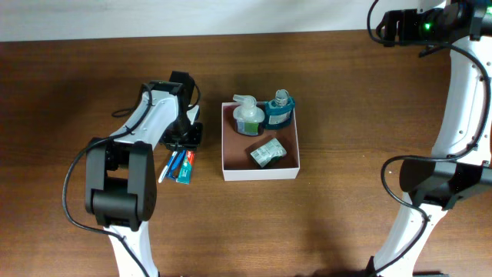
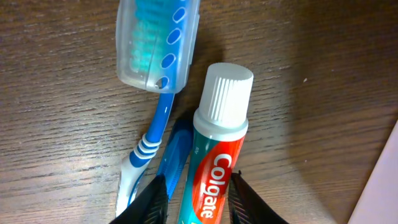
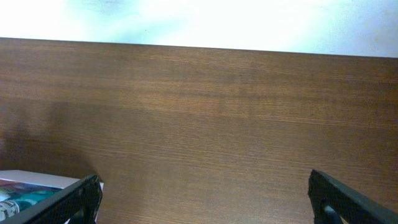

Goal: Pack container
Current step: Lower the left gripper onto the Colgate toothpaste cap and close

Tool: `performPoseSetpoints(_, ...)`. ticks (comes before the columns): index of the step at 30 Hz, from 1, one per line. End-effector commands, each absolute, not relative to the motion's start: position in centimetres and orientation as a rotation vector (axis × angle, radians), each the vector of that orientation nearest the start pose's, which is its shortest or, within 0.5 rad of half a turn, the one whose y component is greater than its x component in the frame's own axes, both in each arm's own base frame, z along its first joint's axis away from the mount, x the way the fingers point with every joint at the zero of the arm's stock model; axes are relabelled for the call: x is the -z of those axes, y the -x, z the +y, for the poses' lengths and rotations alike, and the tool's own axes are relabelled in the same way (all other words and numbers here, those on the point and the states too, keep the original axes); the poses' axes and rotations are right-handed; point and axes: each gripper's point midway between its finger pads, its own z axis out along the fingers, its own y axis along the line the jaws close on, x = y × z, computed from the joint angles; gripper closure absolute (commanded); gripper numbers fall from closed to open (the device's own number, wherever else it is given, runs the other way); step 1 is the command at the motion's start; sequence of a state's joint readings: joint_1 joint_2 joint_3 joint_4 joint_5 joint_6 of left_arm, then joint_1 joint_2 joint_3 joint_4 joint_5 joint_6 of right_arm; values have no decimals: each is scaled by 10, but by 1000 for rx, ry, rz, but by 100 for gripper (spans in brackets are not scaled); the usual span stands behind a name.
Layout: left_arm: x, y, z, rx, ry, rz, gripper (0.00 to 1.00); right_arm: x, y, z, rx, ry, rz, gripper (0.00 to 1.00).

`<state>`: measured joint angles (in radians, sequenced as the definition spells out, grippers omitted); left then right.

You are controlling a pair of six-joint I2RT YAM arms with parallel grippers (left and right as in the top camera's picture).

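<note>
Toothpaste tube (image 2: pixel 214 155) at bottom center sits loose between the left fingers (image 2: pixel 152 202), beside the toothbrush (image 2: pixel 144 149); right fingers (image 3: pixel 348 199) stand spread above the desk (image 3: pixel 199 124), holding nothing.

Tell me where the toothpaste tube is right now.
In the overhead view the toothpaste tube lies on the table just left of the container, beside the toothbrush; the left wrist view shows it between the fingers of the left gripper.
</note>
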<state>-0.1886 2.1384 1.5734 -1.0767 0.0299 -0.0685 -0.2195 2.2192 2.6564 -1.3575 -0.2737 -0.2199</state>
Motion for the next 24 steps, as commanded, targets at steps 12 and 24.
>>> performPoseSetpoints(12,-13,-396,-84,76,-196,3157,59,-295,-519,-70,-143,110,2438,1)
performPoseSetpoints(24,-14,-388,-87,28,-230,3184,65,-294,-519,-70,-143,110,2438,1)
